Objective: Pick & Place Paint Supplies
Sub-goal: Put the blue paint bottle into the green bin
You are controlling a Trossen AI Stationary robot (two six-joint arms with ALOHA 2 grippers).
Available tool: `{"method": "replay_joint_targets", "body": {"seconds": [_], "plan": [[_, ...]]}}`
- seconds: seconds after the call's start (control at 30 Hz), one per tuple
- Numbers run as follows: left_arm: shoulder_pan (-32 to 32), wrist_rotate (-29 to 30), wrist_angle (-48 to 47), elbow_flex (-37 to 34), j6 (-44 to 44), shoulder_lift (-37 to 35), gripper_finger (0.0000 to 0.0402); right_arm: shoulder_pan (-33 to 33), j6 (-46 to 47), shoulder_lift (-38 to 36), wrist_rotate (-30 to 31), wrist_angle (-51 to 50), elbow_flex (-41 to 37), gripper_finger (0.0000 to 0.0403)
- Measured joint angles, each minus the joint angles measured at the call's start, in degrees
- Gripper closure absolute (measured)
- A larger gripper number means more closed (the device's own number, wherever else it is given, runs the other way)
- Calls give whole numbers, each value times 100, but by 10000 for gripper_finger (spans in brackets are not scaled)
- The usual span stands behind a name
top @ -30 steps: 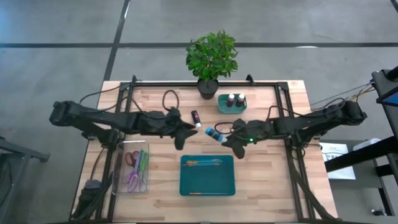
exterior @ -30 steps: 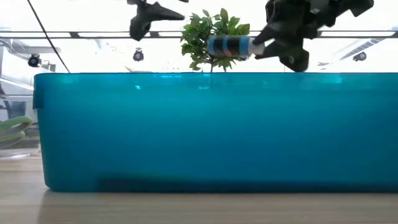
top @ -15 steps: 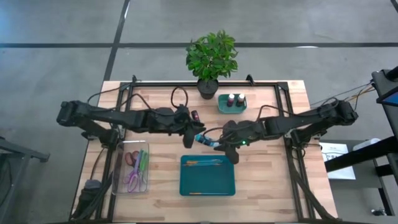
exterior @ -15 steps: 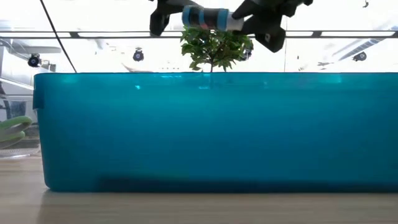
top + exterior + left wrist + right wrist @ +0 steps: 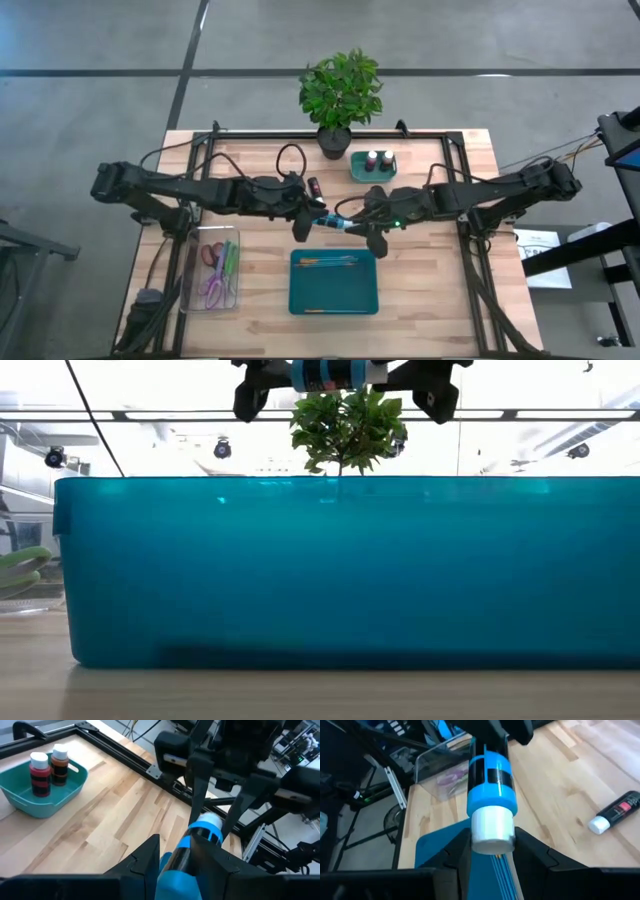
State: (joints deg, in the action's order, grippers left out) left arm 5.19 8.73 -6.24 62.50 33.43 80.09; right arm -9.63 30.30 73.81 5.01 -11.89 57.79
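mid-handover above the counter [image 5: 250, 260]: left end effector [image 5: 316, 217] and right end effector [image 5: 350, 220] both clamp the blue bottle [image 5: 333, 222]; next, one must release.

Two dark jointed arms, black looping cables, green light on right arm, angular black fingers [image 5: 145, 862]

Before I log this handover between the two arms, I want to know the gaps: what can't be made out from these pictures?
- Low view: the teal tray fills most of the frame and hides most of the tabletop; both grippers are cut off by the top edge.
- High view: whether the left gripper has fully clamped the blue paint bottle is too small to tell.
- Right wrist view: the black bottle has an unreadable label.
- High view: the brushes in the tray are too thin to count.
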Motion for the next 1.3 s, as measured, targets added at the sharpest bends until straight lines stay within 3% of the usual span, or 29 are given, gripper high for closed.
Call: {"method": "replay_joint_targets", "body": {"seconds": [1.3], "plan": [[7, -13, 21, -4, 13, 2, 286, 11, -31, -44, 545, 558, 167, 296]]}}
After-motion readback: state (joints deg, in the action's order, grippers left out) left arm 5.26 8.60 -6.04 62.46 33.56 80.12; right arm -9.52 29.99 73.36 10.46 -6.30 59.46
